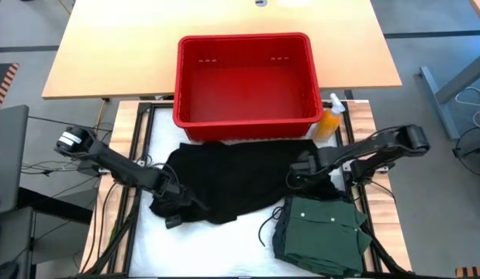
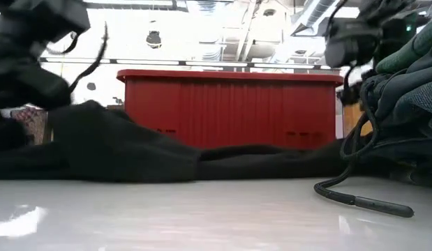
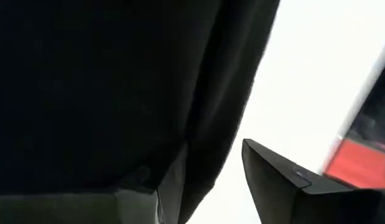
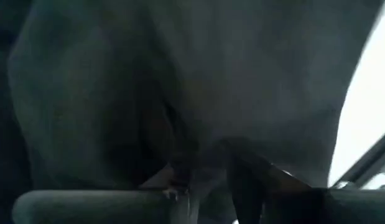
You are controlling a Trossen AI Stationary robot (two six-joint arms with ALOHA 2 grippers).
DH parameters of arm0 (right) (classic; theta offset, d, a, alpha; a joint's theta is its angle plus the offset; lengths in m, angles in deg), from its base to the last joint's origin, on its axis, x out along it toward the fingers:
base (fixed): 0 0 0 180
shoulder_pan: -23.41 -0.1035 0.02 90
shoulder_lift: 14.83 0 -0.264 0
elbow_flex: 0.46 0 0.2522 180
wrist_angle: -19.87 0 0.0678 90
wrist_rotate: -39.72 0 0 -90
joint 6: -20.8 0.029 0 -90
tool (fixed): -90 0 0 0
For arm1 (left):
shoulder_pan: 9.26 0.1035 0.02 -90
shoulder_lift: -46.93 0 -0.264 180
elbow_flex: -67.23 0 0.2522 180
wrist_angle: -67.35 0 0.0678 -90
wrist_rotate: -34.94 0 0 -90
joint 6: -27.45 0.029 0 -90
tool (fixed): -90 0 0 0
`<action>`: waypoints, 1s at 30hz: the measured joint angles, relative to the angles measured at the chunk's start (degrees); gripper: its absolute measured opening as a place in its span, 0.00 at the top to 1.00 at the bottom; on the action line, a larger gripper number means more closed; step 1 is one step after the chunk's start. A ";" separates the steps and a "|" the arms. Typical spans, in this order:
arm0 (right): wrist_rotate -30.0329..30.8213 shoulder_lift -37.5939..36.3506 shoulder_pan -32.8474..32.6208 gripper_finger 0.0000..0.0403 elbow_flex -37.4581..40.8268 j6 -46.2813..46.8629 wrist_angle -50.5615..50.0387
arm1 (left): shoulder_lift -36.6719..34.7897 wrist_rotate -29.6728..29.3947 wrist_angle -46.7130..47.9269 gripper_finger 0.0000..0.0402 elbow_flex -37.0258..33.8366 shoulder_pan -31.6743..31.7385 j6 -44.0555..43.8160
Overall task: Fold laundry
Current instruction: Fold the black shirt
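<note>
Landmark: red basket (image 1: pixel 246 77), sitting at the far end of the white surface (image 1: pixel 224 240).

Black garment (image 1: pixel 232 178) lies spread on the surface just in front of the basket, its far edge touching or nearly touching the basket's front wall; low view shows it flat w/ a raised hump toward the left arm's side.

Left claw (image 1: pixel 171 203) is at the garment's near-left corner, away from the basket, fingers open w/ the black cloth's edge and white surface between them; wrist view shows black fabric on the left, white surface and some red basket at the right.

Right claw (image 1: pixel 300 177) is at the garment's right edge, in front of the basket's right corner, closed narrow on a fold of the cloth; wrist view shows dark fabric pinched at the fingertips.

Folded green shirt (image 1: pixel 325 232) sits on a stack of dark garments, further from the basket, near-right of the black one. Orange spray bottle (image 1: pixel 330 120) stands just beside the basket's right front corner.
</note>
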 joint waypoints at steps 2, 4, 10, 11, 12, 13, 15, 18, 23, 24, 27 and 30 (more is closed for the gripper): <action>0.83 -3.69 0.04 0.76 -0.16 1.94 0.39 | 2.02 5.18 -1.40 0.62 -1.66 -1.81 -1.57; 0.92 -7.43 -0.06 0.76 -0.22 4.15 0.96 | 3.75 10.52 -1.60 0.62 -2.43 -3.08 -1.62; 2.08 -15.68 -1.33 0.76 -0.34 6.44 1.76 | 2.57 14.52 0.55 0.62 -1.00 -2.85 0.57; 2.16 -16.63 -1.32 0.76 -0.34 6.82 2.41 | 1.68 14.37 0.45 0.62 -0.03 -2.33 0.92; 2.59 -17.56 -1.20 0.76 -0.34 7.16 3.49 | 0.51 14.36 0.00 0.62 1.01 -1.82 1.19; 3.44 -18.39 -1.13 0.76 -0.34 7.28 4.89 | -0.84 14.39 -0.08 0.62 1.93 -1.20 1.40; 6.44 -19.99 -1.11 0.76 -0.34 7.26 8.85 | -3.55 14.13 0.16 0.62 3.74 0.11 1.44; 14.77 -21.39 -1.11 0.76 -0.36 7.27 16.36 | -8.00 13.31 0.85 0.62 6.33 2.23 1.44; 22.84 -20.41 0.04 0.76 -0.42 -2.80 33.92 | -14.78 5.01 1.54 0.62 8.50 6.24 3.39; 22.89 -19.66 0.50 0.76 -0.42 -5.33 37.07 | -15.88 0.69 1.18 0.62 8.88 7.00 4.34; 22.86 -16.51 2.29 0.76 -0.42 -8.49 43.38 | -17.08 -12.78 -0.11 0.62 9.12 9.08 7.23; 20.95 -12.28 4.56 0.76 -0.42 -8.59 45.81 | -15.18 -20.24 -3.54 0.62 9.12 11.72 11.02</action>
